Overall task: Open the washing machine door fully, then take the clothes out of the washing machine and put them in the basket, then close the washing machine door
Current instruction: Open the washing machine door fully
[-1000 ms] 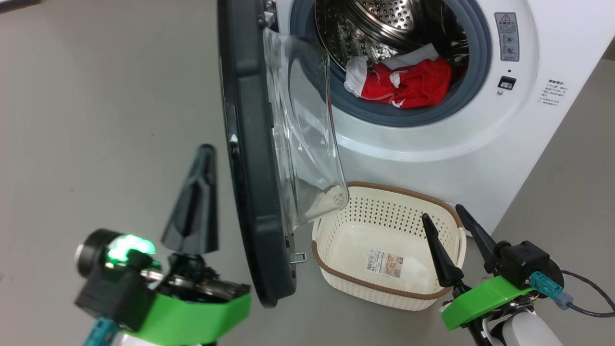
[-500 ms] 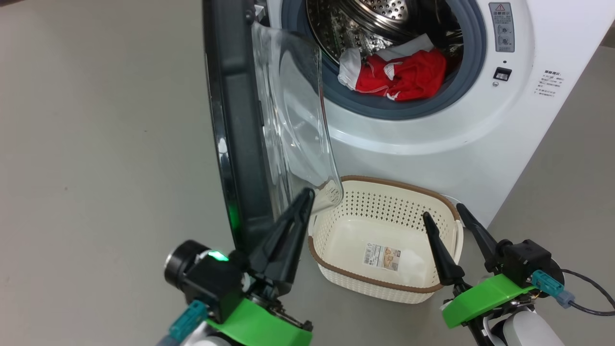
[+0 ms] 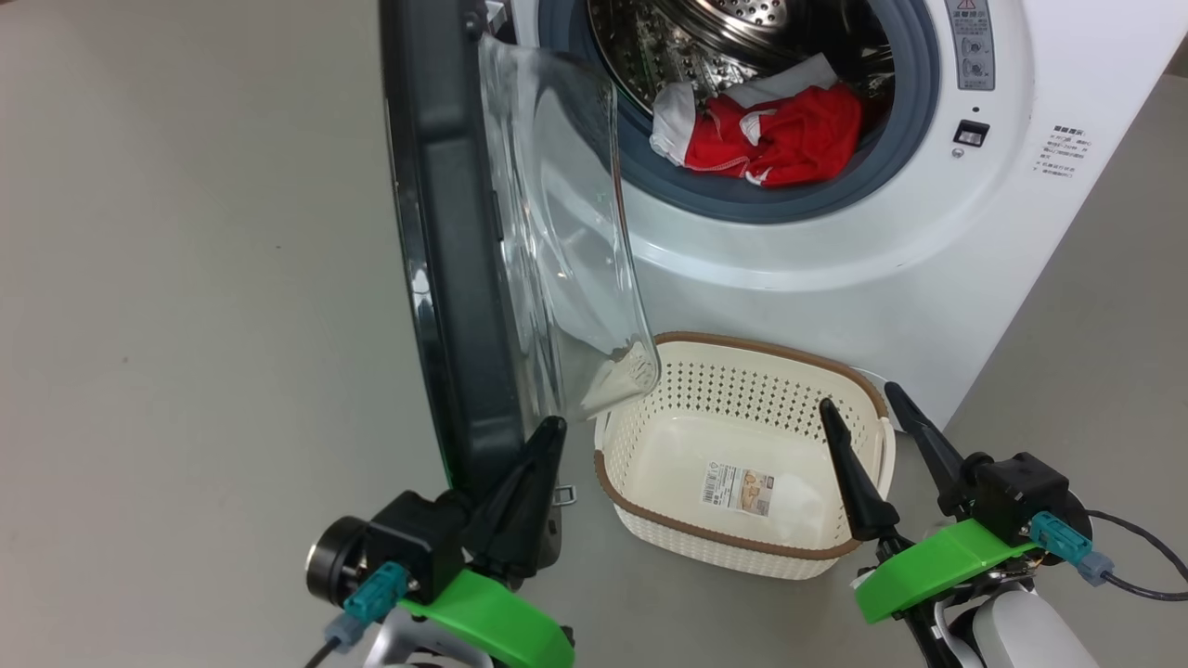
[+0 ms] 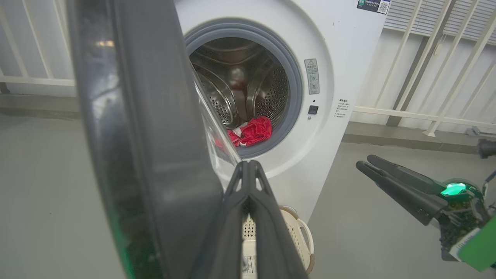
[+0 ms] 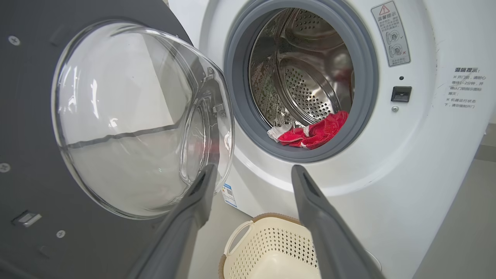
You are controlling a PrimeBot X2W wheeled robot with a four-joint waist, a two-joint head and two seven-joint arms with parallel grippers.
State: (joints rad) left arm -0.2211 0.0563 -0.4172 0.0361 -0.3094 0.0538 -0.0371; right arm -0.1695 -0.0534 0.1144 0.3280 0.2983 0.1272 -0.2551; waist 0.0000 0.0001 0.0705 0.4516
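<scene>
The washing machine door [image 3: 455,232] ajar — left gripper [image 3: 549,431] clenched, empty, just beside its lower rim; right gripper [image 3: 861,401] released near the basket [image 3: 724,557]; clothes [image 3: 770,139] in drum [image 3: 705,37].

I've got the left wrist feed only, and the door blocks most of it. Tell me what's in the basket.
Observer: Nothing but a label sticker on the floor of the basket; no garments in it.
Operator: Report the right tool's jaws. From here they look nearly edge-on.
Observer: The right tool is open, fingers well apart, pointing at the front of the washing machine.
Operator: Give me the clothes' layout.
Observer: The clothes rest against the lower edge of the grey gasket, with a white part at their left end, the side nearer the washing machine door.
</scene>
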